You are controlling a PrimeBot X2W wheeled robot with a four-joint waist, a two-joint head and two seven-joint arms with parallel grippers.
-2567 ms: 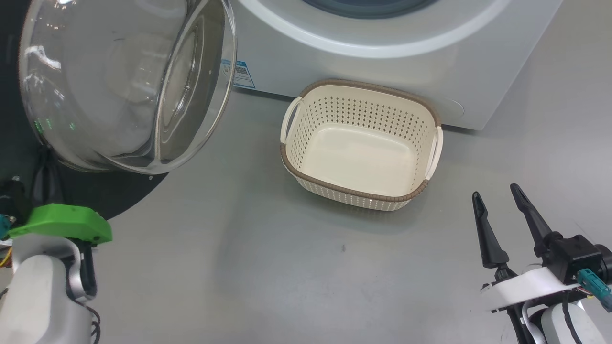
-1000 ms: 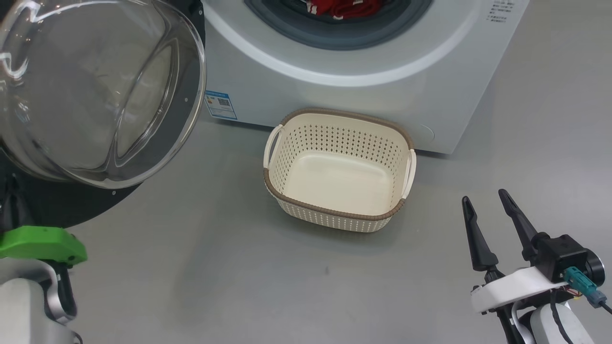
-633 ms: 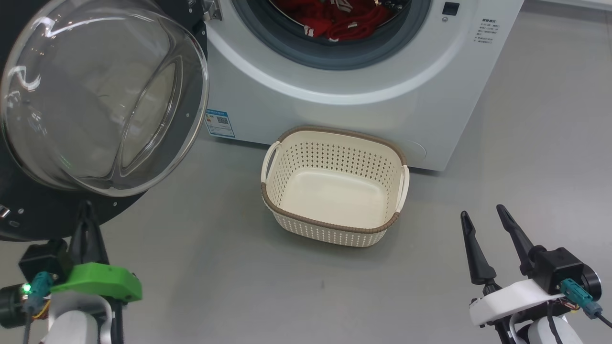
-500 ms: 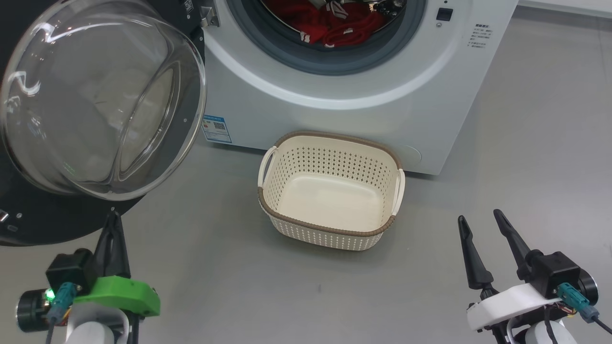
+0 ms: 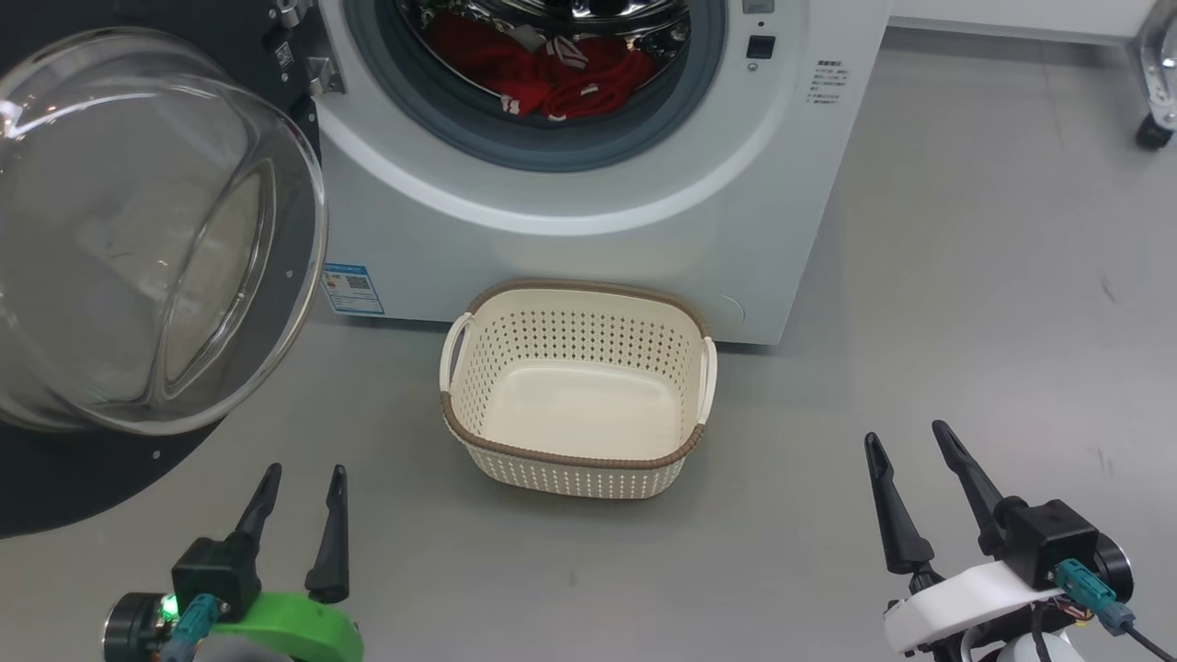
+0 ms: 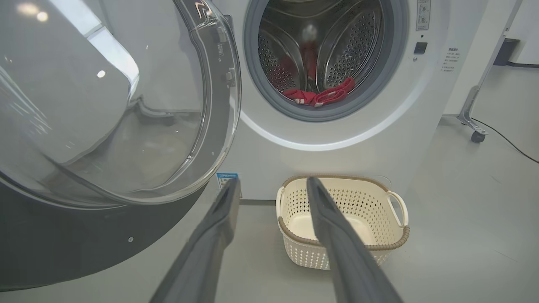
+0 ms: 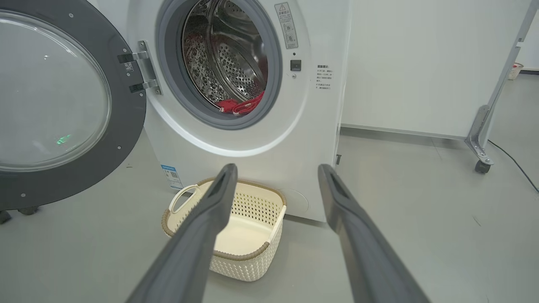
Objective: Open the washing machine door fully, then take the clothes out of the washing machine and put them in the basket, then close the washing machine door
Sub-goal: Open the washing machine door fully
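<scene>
The left pincer (image 5: 305, 471) and right pincer (image 5: 905, 434) both stand spread, empty. Red white-striped fabric clothes (image 5: 561, 78) lie ahead and above them in the white box-shaped washing machine (image 5: 570, 248); whichever reaches should clear the grey rubber ring (image 5: 542, 154), pinching a raised fold.

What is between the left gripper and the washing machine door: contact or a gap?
Apart. The head view shows bare floor between the left gripper and the black rim of the washing machine door.

Our left claw (image 5: 306, 469) hangs low off the basket's (image 5: 570, 478) left side, our right claw (image 5: 905, 432) off its right. Both are empty, fingers spread, pointing forward.
</scene>
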